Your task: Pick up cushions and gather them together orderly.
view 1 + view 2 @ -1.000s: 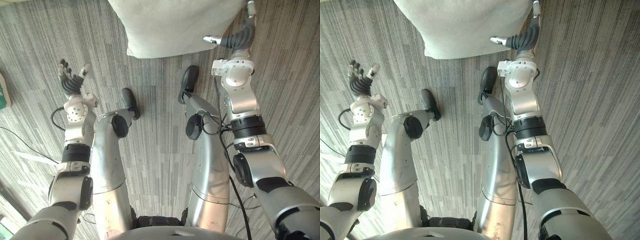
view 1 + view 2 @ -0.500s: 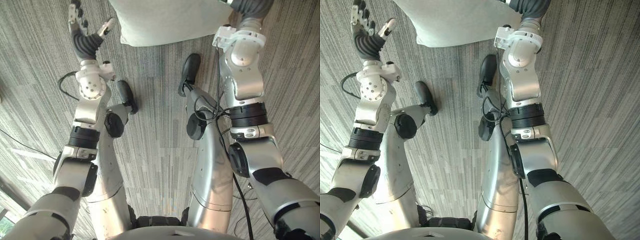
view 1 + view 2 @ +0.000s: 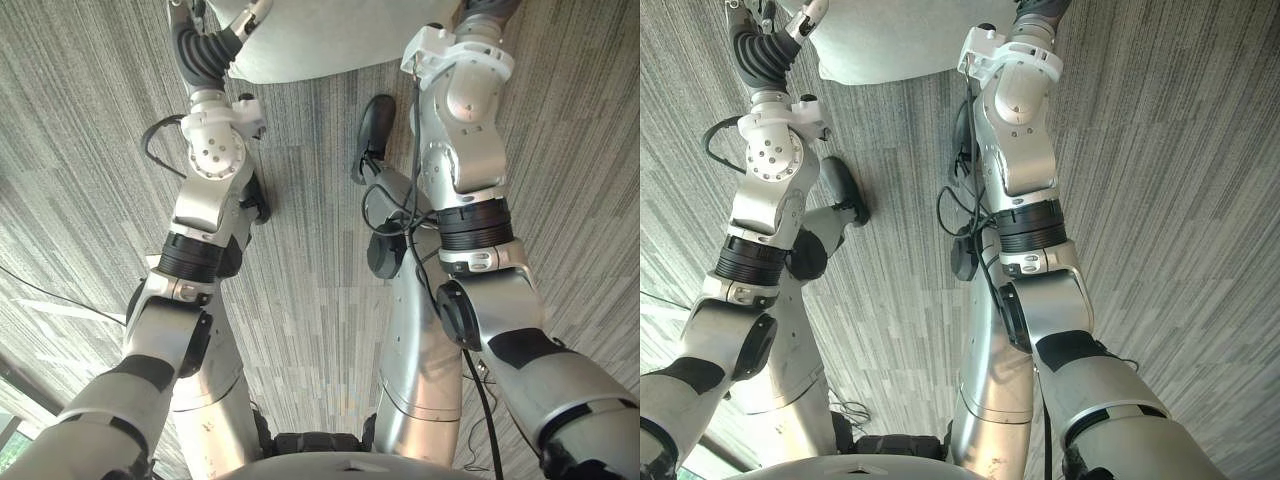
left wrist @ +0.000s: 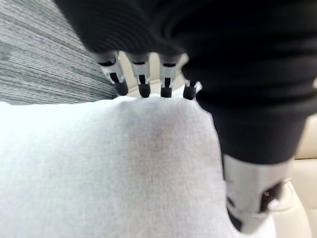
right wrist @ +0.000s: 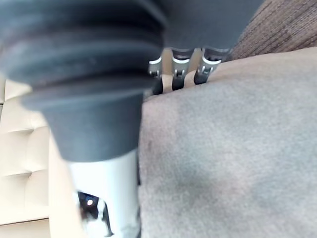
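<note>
A pale grey cushion (image 3: 320, 40) lies on the carpet at the top of the eye views, between my two arms. My left hand (image 3: 205, 50) is against its left edge, thumb stretched over the cloth. In the left wrist view its straight fingers (image 4: 143, 82) have only their tips at the cushion's far edge. My right hand (image 3: 480, 8) is at the cushion's right edge, cut off by the view's top. In the right wrist view its fingers (image 5: 182, 67) lie straight along the cushion (image 5: 223, 163), with the tips at its edge.
Grey striped carpet (image 3: 90, 150) covers the floor all round. Cream tufted upholstery (image 5: 20, 148) stands close behind the cushion in both wrist views.
Both arms have reached forward. The left hand swung from out at the left up onto the cushion's left edge; the right hand moved further up along its right edge.
</note>
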Available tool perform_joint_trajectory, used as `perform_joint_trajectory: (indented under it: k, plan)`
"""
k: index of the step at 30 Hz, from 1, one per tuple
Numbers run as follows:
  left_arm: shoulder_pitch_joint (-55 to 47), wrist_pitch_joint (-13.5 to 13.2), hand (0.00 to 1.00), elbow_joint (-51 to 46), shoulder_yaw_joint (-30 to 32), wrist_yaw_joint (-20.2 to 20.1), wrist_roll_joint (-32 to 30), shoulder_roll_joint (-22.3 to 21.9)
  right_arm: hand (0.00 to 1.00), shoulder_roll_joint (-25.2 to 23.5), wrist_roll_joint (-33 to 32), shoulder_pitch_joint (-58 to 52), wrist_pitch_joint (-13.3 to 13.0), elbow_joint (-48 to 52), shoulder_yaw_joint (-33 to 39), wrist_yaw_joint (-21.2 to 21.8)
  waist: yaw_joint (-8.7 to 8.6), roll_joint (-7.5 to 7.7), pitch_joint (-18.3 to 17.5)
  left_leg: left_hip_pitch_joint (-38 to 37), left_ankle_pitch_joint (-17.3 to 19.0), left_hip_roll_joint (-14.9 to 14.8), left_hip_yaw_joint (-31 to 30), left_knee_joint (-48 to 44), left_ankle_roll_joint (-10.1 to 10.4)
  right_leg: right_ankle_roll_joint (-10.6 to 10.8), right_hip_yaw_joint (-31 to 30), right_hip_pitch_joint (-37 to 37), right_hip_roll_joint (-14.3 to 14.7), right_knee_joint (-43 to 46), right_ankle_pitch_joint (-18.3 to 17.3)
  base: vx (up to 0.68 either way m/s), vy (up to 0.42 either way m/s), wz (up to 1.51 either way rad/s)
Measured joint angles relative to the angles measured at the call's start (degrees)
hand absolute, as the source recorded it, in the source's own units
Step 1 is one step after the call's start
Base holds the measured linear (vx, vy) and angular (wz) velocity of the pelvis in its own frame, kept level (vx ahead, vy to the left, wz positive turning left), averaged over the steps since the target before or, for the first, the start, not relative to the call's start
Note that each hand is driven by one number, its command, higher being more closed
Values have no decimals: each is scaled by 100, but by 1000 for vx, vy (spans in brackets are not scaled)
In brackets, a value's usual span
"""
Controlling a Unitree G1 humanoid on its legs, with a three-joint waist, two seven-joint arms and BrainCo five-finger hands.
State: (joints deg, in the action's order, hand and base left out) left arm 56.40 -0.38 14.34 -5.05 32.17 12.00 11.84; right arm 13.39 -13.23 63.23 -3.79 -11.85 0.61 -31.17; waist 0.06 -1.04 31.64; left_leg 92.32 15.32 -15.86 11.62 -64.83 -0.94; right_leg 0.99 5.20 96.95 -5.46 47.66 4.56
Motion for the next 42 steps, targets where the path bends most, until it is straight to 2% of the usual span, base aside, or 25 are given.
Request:
perform_joint_trajectory:
  k: [7,11,15,18,23,27,34,41,42]
  plan:
    - [-316,91,0,-18,282,12,-112,160,0,90,-19,-844,11,18,784,75,-30,2,-1,-4,25,-6,-64,-119,-12,-16,35,-105,7,-4,28,-93,-70,-5]
    - [-1022,84,0,-367,540,-6,-101,293,0,260,-44,-1432,27,22,1127,119,-21,4,-3,-5,154,-67,-74,-305,-81,-29,18,-143,32,71,19,-85,-59,-11]
    - [-1454,83,0,-462,812,-22,-94,308,0,395,-114,-1643,27,22,1386,220,-5,5,-3,-30,160,-57,-74,-299,-87,-33,17,-192,30,17,16,-98,-54,-2]
    - [-1528,73,0,-459,1003,-58,-20,492,0,650,-256,-1566,22,20,1412,258,36,5,-3,-40,134,-16,-74,-203,-92,-32,30,-215,27,-110,16,-113,-67,-2]
    - [-1265,17,0,-460,1078,-117,149,814,0,1014,-505,-1191,23,-28,1337,361,64,5,-3,-73,-33,37,-94,-22,-97,-6,108,-296,-25,-270,36,-99,-80,6]
    - [-991,-25,0,-449,1055,-125,256,856,0,1231,-503,-671,25,-39,1013,377,79,4,-3,-83,-65,39,-98,14,-101,-1,137,-317,-35,-306,60,-90,-84,1]
    - [-489,-17,0,-163,867,-125,253,840,0,1150,-500,225,41,-215,313,449,134,4,-3,-90,-171,59,-105,199,-80,-53,167,-308,-36,-392,171,-88,-100,8]
    - [184,12,0,271,677,-123,255,735,0,674,-746,916,20,-785,-10,442,132,2,-5,-108,-159,46,-93,249,-57,-92,178,-291,-20,-405,179,-87,-102,1]
    - [258,12,0,275,636,-124,255,719,100,658,-770,952,19,-789,-27,442,131,2,-5,-113,-165,52,-80,302,-54,-103,179,-302,-19,-468,189,-109,-104,-3]
